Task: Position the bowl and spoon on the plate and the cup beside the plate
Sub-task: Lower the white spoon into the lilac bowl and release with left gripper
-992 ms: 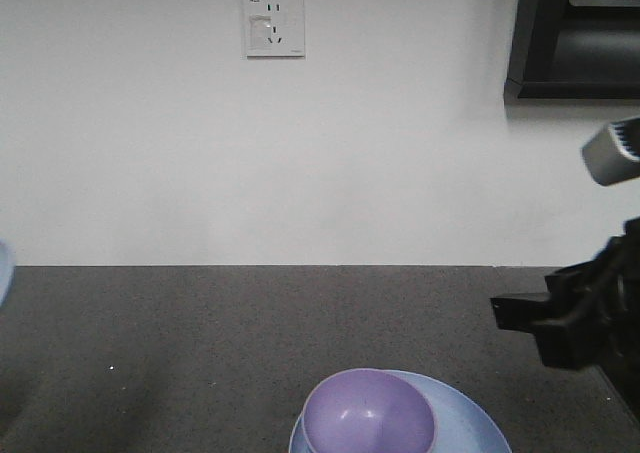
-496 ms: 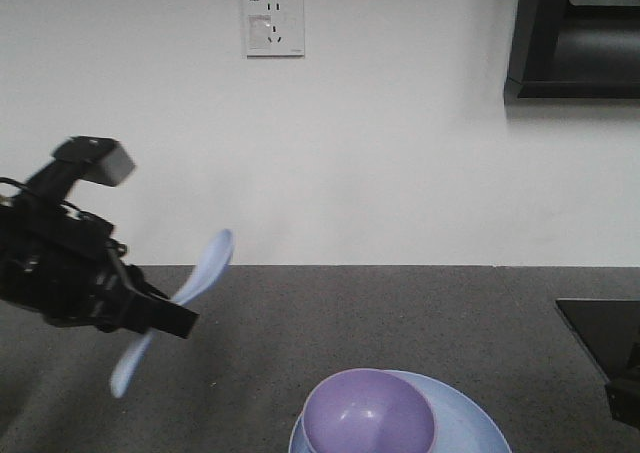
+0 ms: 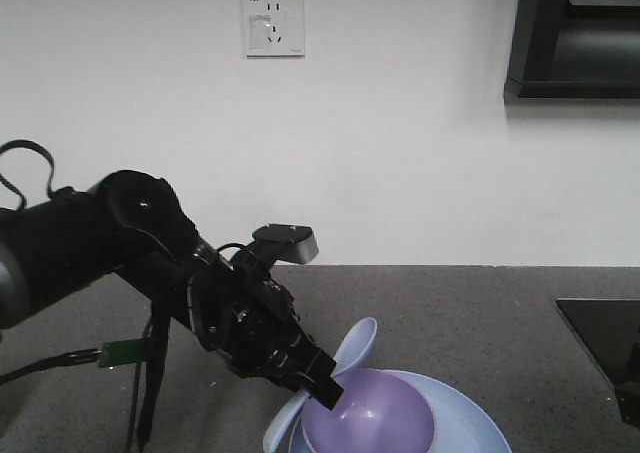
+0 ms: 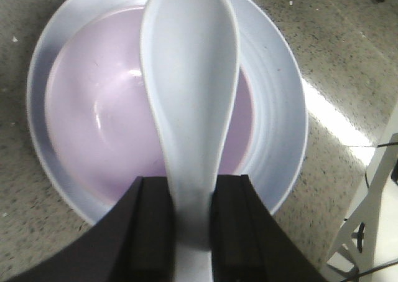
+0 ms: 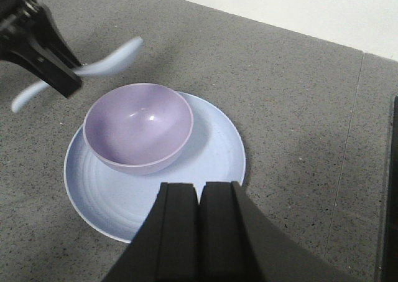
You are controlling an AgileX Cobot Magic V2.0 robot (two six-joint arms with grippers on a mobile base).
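left claw (image 4: 191, 198) grips spoon (image 4: 189, 76) | spoon aloft near bowl (image 4: 93, 120) | bowl on plate (image 4: 281, 117) | right claw (image 5: 199, 198) closed

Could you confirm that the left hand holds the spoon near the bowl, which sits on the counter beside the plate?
Not quite: the bowl sits on the plate, per the right wrist view; the left hand does hold the spoon.

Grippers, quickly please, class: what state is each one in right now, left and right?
Left gripper: closed on the spoon.
Right gripper: closed, holding nothing.
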